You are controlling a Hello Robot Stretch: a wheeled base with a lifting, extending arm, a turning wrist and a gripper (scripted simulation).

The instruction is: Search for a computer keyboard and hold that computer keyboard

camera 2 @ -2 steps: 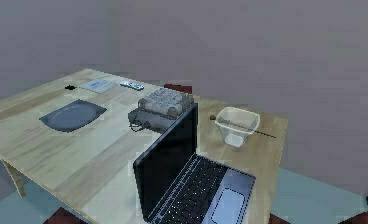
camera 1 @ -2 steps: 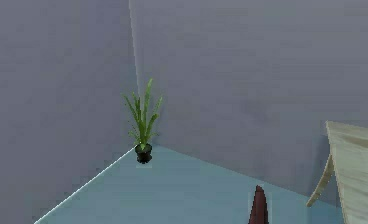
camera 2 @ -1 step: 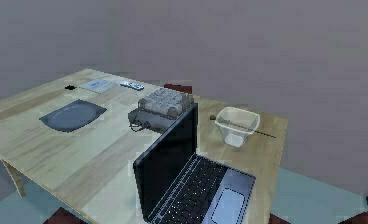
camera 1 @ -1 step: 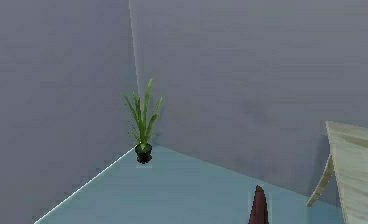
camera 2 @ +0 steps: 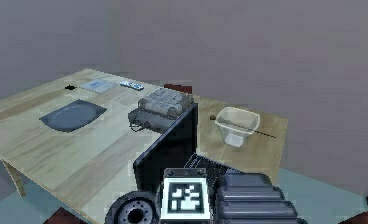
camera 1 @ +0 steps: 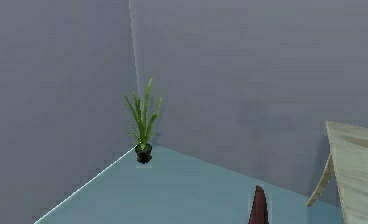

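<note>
Wooden table spreads beyond and left of the claw, with its near edge and open floor to the claw's left; a dark screen stands just beyond the claw. The claw body sits low beside a white marker, fingers not made out, so can't tell if spread, pinching or holding anything. A dark ridged slab, probably the computer keyboard, lies just beyond-right of the claw, white bowl farther out.

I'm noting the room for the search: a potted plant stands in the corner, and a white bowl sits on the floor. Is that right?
No. The white bowl sits on the wooden table, not the floor, as the arm side view shows. The potted plant does stand in the corner.
</note>
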